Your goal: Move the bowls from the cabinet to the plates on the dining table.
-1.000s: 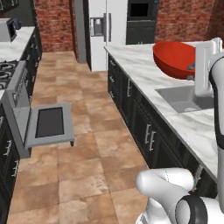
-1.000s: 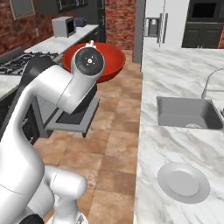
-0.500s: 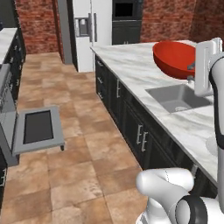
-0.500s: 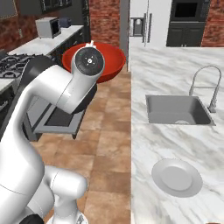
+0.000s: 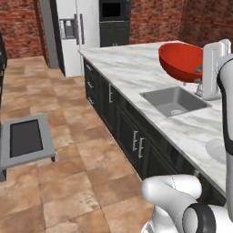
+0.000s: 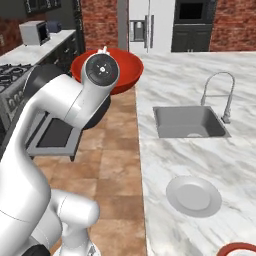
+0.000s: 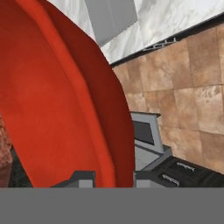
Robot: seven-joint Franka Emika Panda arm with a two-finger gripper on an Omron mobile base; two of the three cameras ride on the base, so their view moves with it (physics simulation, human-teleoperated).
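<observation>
You are holding the glossy plain red round bowl (image 5: 181,60) in the two-finger gripper (image 7: 114,178), whose dark fingers are pinching the bowl's rim between them. The bowl is hanging in the air, tilted, just beside the near edge of the long white-grey veined marble island top (image 6: 200,155). On that top, the pale white-grey flat round plate (image 6: 194,196) is lying near the grey sink basin (image 6: 187,121), and the red-orange plate's rim (image 6: 239,247) is showing past it.

red-orange plate (image 6: 239,248): cut by bottom edge | red bowl (image 6: 125,67): partly behind arm
</observation>
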